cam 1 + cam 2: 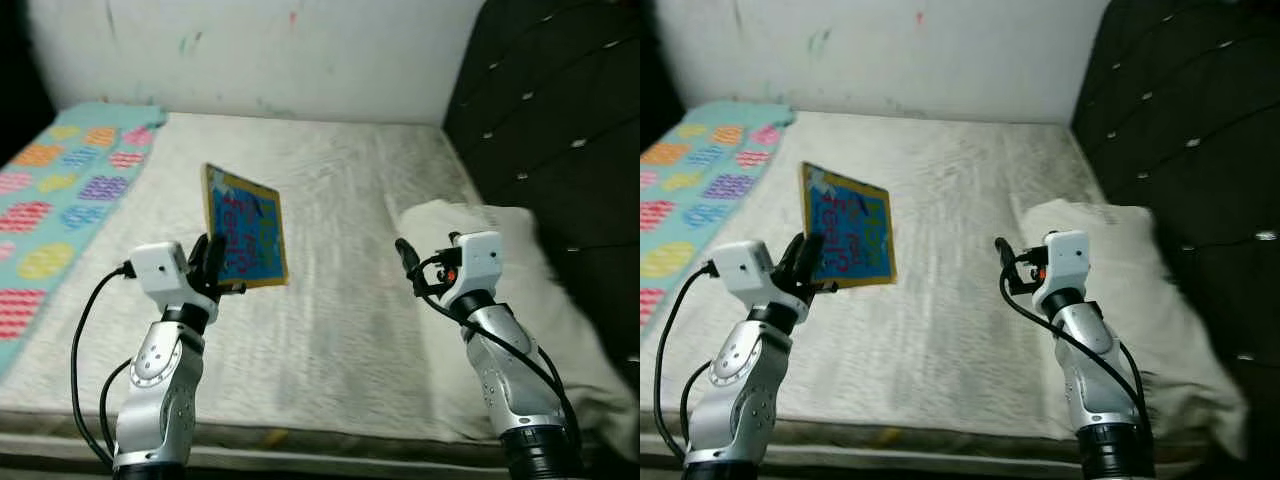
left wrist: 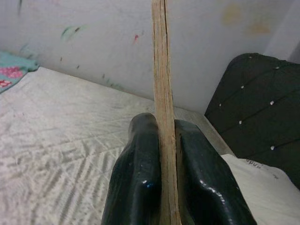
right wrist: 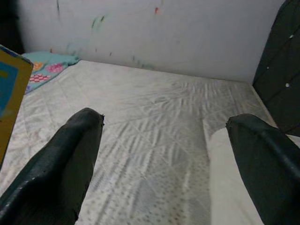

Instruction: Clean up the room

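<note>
Book [image 1: 245,226], blue cover with yellow border, was held up off the mattress [image 1: 340,330] by the left gripper [image 1: 212,262], gripped at its lower edge and standing roughly upright, tilted a bit. In the left wrist view the book's edge [image 2: 162,93] ran straight up between the two black fingers [image 2: 136,183], both pressed flat against it, so clamped tight on the book. Cover lettering too blurry to read.

Right gripper [image 1: 408,262] was raised over the mattress on the robot's right, well apart from the book, holding nothing. Right wrist view showed its fingers [image 3: 61,168] spread wide, bare mattress between them, and a corner of the book [image 3: 9,93] at the frame edge.

Mattress was off-white and quilted. White pillow [image 1: 500,250] lay at its right side, just beyond the right gripper, next to a dark tufted headboard [image 1: 550,110]. Teal blanket with colored ovals [image 1: 60,190] lay along the left side of the mattress. White wall [image 1: 260,50] with small paint marks stood behind. Black cables looped along both silver arms.
</note>
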Motion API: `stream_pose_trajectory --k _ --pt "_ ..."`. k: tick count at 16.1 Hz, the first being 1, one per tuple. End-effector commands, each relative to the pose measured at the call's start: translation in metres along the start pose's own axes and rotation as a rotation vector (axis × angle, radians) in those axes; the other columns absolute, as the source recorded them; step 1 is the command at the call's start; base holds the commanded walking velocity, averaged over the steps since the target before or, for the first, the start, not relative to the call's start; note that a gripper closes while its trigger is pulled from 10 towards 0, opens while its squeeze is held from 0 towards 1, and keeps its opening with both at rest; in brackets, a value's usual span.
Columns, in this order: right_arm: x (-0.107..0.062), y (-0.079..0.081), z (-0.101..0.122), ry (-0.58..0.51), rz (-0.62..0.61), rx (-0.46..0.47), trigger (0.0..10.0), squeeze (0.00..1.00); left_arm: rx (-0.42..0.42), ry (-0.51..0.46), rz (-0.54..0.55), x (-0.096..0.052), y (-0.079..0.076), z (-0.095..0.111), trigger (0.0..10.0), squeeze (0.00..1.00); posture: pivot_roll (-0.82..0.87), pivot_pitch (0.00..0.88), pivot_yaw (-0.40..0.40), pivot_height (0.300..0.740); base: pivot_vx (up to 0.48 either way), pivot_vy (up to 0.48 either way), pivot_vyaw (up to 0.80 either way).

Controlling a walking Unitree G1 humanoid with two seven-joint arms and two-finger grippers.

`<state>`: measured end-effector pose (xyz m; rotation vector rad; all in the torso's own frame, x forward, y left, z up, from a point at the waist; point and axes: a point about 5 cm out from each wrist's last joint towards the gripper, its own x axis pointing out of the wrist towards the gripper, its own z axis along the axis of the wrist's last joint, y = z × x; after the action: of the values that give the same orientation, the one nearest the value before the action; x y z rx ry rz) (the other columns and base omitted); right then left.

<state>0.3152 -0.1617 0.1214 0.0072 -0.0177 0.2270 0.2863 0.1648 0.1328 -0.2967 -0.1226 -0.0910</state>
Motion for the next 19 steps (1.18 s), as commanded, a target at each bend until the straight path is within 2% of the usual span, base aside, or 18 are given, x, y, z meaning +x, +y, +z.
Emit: stream_pose_trajectory --k 1,16,19 --pt "0.0040 0.0081 0.0032 -0.013 0.026 0.005 10.0 0.00 0.015 -0.045 0.019 -0.0002 0.0073 0.0104 0.0 0.00 -0.05 0.000 -0.020 0.740 0.000 -0.345 0.00" --pt "0.0056 0.0068 0.0021 -0.002 0.025 0.011 10.0 0.00 -0.017 -0.052 0.012 0.0006 0.0043 0.0111 0.0 0.00 -0.05 0.000 -0.022 0.740 0.000 0.000 0.00" --pt "0.0054 0.0061 0.0023 -0.004 0.021 0.012 10.0 0.00 -0.019 -0.051 0.008 0.0010 0.0035 0.0108 0.0 0.00 -0.06 0.000 -0.022 0.740 0.000 0.000 -0.43"
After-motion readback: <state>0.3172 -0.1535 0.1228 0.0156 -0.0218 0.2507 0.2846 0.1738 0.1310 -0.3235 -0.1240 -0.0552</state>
